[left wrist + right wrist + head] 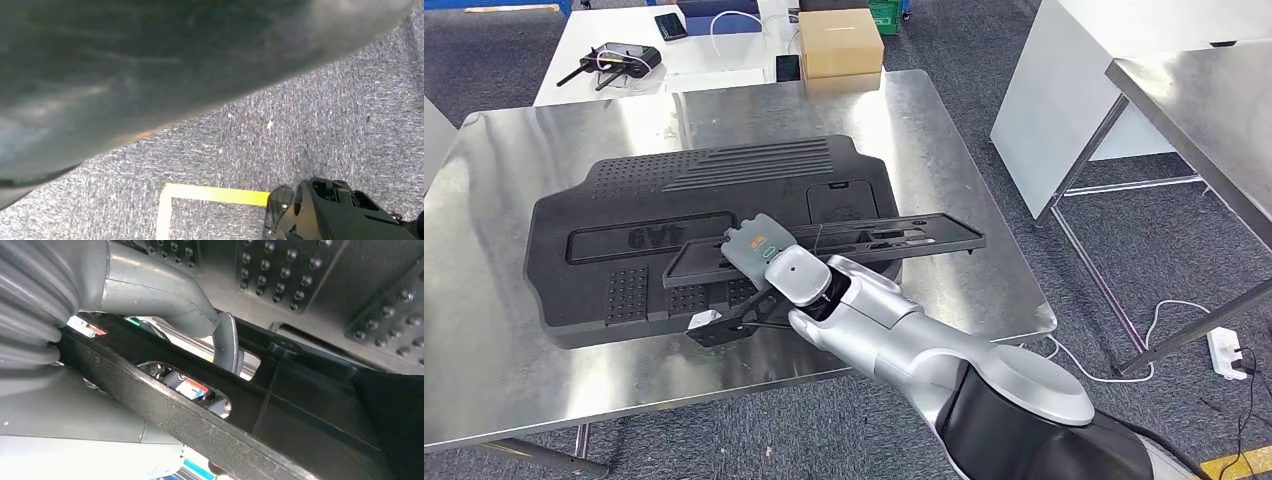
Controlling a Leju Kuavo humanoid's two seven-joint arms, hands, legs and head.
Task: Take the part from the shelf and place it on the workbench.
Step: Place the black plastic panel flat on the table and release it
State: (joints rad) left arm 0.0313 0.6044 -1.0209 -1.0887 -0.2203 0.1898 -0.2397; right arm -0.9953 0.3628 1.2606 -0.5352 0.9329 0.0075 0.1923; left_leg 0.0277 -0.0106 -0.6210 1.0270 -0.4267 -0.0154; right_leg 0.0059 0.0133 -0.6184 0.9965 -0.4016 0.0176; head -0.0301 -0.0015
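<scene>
The long, narrow black part (824, 248) sits in the robot's right hand (769, 262) above the steel table (484, 360), over the near right portion of a large black moulded panel (624, 215) that lies flat on the table. In the right wrist view, the grey thumb (165, 300) presses onto one face of the part (300, 410) while darker fingers (227, 342) show through its cut-out openings from the other side, so the fingers are pinching the part between them rather than spread. The hand grips the part toward its left half, leaving the right end sticking out free. The part's long axis runs left to right across the table, with the right end angled slightly toward the far side, and its broad face turned roughly upward. Whether it touches the panel beneath cannot be told. Past the far edge of the table stands a white table (624, 40) carrying a cardboard box (840, 42) and a black device with antennas (619, 60). The left hand's state cannot be told.
</scene>
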